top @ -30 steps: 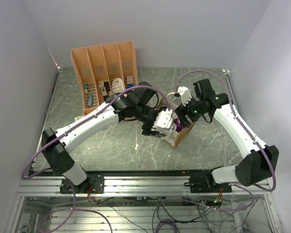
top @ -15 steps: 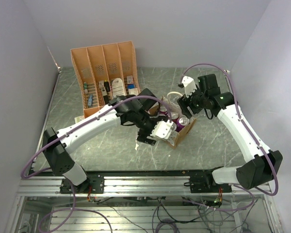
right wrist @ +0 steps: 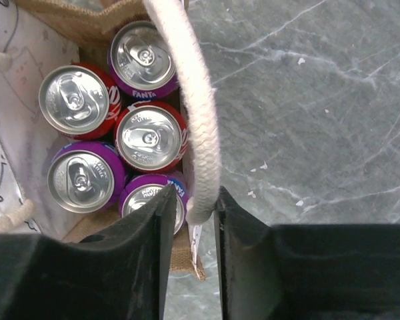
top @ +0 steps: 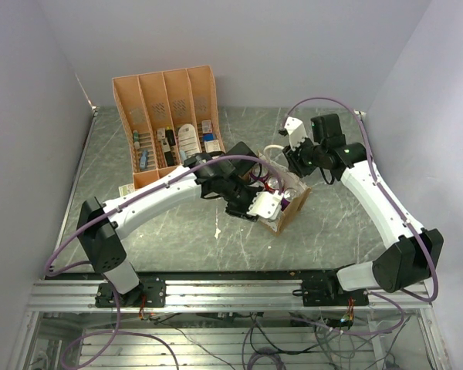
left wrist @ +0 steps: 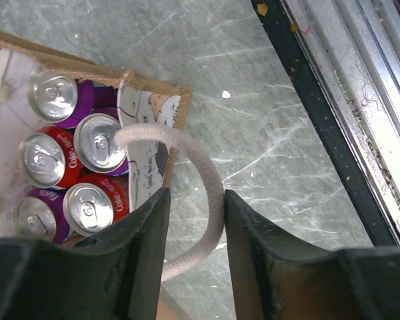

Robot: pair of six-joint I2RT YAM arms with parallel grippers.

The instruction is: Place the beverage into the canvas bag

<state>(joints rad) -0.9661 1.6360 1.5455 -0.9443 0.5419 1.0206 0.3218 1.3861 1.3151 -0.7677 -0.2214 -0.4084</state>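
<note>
The canvas bag (top: 291, 210) stands at mid-table with its mouth open. Several purple and red drink cans (top: 275, 185) stand upright inside it, seen closely in the left wrist view (left wrist: 53, 95) and the right wrist view (right wrist: 148, 137). My left gripper (top: 261, 208) is at the bag's near edge. Its jaws (left wrist: 197, 200) stand narrowly open around a cream looped handle (left wrist: 210, 177), which touches only one finger. My right gripper (top: 291, 169) is at the bag's far side. Its jaws (right wrist: 196, 198) are closing on the other cream handle (right wrist: 192, 100).
An orange slotted organiser tray (top: 166, 116) with small items stands at the back left. A label or card (top: 126, 188) lies on the table by its front corner. The metal rail (top: 231, 293) runs along the table's near edge.
The left gripper drew back off the bag's mouth toward the near side, then came in to the near handle. The right gripper moved back and now sits on the far handle.
</note>
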